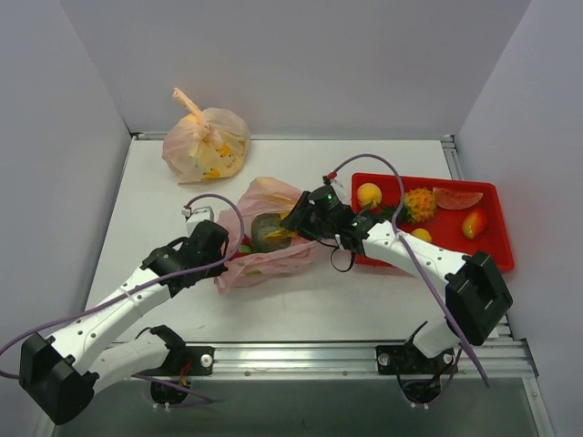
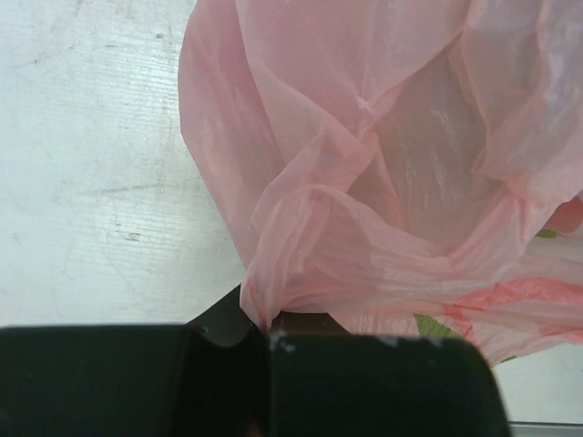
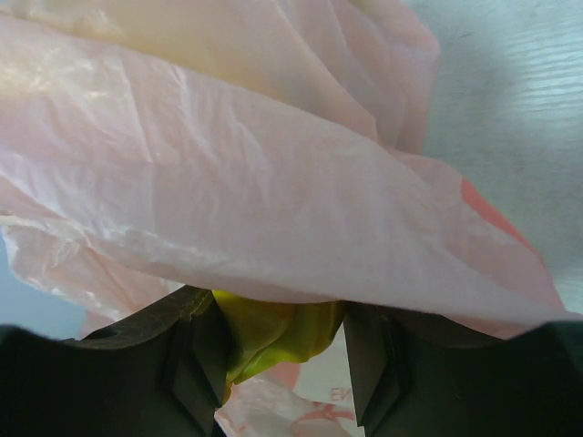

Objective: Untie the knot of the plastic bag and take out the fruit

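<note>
The pink plastic bag (image 1: 264,259) lies slack and open at mid-table, and its knot does not show. A round green melon (image 1: 267,229) sits in its mouth. My left gripper (image 1: 235,246) is at the bag's left side. In the left wrist view this gripper (image 2: 266,332) is shut on a pinch of the bag's pink film (image 2: 364,182). My right gripper (image 1: 296,223) reaches into the bag's mouth from the right. In the right wrist view the right gripper (image 3: 284,350) is under a fold of the bag (image 3: 228,182), with a yellow fruit (image 3: 273,332) clamped between its fingers.
A paler orange tied bag (image 1: 205,146) stands at the back left. A red tray (image 1: 496,244) at the right holds an orange (image 1: 369,194), a spiky pineapple (image 1: 420,204), a watermelon slice (image 1: 457,198) and other small fruit. Walls enclose the table on three sides.
</note>
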Robot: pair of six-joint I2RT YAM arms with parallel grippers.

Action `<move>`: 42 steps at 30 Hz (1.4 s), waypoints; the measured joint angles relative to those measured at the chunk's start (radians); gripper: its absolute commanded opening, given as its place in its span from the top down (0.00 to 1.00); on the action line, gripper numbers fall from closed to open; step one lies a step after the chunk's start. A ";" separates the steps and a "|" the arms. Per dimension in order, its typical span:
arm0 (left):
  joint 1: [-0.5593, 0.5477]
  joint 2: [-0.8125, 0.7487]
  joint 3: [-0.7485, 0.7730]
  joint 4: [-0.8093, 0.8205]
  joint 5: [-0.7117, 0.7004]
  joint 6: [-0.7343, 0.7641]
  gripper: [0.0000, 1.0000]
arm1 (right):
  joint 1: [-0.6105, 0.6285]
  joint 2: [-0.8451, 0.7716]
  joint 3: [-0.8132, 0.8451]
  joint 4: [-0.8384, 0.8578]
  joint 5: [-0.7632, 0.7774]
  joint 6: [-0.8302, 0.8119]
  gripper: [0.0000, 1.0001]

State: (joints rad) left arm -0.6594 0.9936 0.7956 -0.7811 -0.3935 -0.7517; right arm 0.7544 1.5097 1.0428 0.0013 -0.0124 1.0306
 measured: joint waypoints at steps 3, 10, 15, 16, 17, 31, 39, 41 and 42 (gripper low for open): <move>-0.003 -0.018 -0.005 -0.001 0.001 -0.012 1.00 | -0.003 0.024 0.020 0.034 -0.058 0.042 0.92; -0.032 -0.061 -0.004 0.000 -0.020 -0.041 1.00 | 0.011 0.165 0.091 0.134 -0.116 0.184 0.87; -0.034 -0.059 -0.001 0.000 -0.097 -0.049 1.00 | 0.045 0.180 0.090 0.126 -0.151 0.195 0.90; -0.034 -0.057 0.001 0.000 -0.117 -0.048 1.00 | 0.048 0.175 0.090 0.116 -0.165 0.190 0.91; -0.032 -0.053 0.005 0.001 -0.143 -0.047 1.00 | 0.051 0.165 0.085 0.101 -0.185 0.177 0.91; 0.085 0.046 0.182 0.060 -0.230 0.082 1.00 | 0.018 -0.003 0.135 -0.280 -0.346 -0.181 0.98; 0.087 -0.017 0.222 0.064 -0.211 0.128 1.00 | 0.010 -0.001 0.161 -0.371 -0.277 -0.303 1.00; 0.089 -0.073 0.197 0.069 -0.218 0.132 1.00 | -0.004 -0.001 0.159 -0.383 -0.253 -0.307 1.00; 0.093 -0.107 0.179 0.069 -0.225 0.132 1.00 | -0.016 -0.001 0.156 -0.395 -0.244 -0.307 1.00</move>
State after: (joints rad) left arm -0.5667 0.8867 0.9749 -0.7124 -0.6182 -0.6197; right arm 0.7387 1.5089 1.1992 -0.3939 -0.2565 0.7238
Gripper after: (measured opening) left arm 0.032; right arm 0.450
